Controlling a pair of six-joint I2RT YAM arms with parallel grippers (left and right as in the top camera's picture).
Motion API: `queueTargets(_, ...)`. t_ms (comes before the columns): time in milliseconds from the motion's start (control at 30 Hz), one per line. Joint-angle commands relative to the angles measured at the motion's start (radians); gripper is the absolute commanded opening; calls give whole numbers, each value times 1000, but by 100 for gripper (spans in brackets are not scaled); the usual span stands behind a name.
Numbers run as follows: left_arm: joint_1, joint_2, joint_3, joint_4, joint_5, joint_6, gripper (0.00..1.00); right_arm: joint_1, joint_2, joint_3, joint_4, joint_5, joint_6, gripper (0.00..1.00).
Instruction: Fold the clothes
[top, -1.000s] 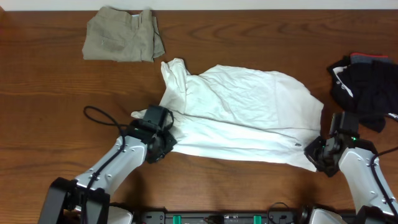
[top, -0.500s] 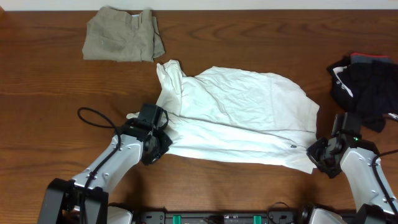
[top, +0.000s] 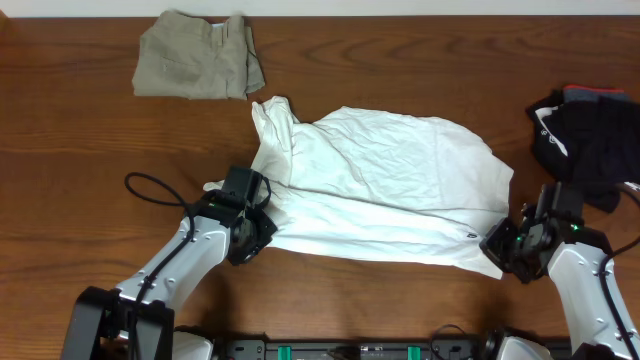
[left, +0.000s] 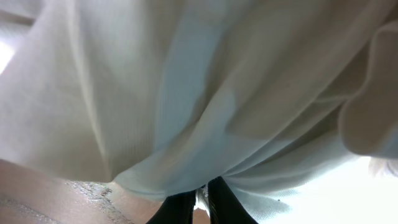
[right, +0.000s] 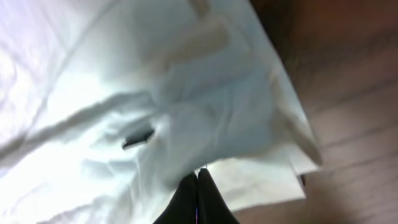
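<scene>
Shirt: the crumpled white cotton T-shirt (top: 390, 180) lies spread across mid-counter, hem toward the near edge.
Left gripper (top: 262, 226): fingers pressed together on the shirt's lower-left hem.
Right gripper (top: 497, 246): pinching the shirt's lower-right corner.
Far-left corner: folded khaki-beige trousers (top: 195, 58), apart from the shirt.
Right edge: black fabric bundle (top: 590, 140), beside the right arm.
Open room: brown wooden counter (top: 70, 150) shows left of the shirt.

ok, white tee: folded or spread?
Mostly spread, not neatly folded. The large white cotton T-shirt lies wide and wrinkled on the brown wooden table, one layer lapped across its near half.
</scene>
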Motion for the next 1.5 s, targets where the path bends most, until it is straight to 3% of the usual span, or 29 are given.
queueTargets(0, 10, 13, -21, -19, -54, -14, 12, -3, 2, 11, -16, 6, 7, 2)
queueTargets(167, 10, 13, -21, -23, -54, -13, 12, -3, 6, 10, -24, 96, 74, 1)
queueTargets(400, 10, 13, -21, -26, -54, -13, 12, -3, 19, 10, -39, 167, 73, 5)
queueTargets(1067, 10, 13, -21, -27, -50, -15, 12, -3, 105, 10, -11, 272, 92, 4)
queueTargets(1467, 10, 13, -21, -71, 33, -117, 11, -26, 105, 10, -3, 327, 119, 6)
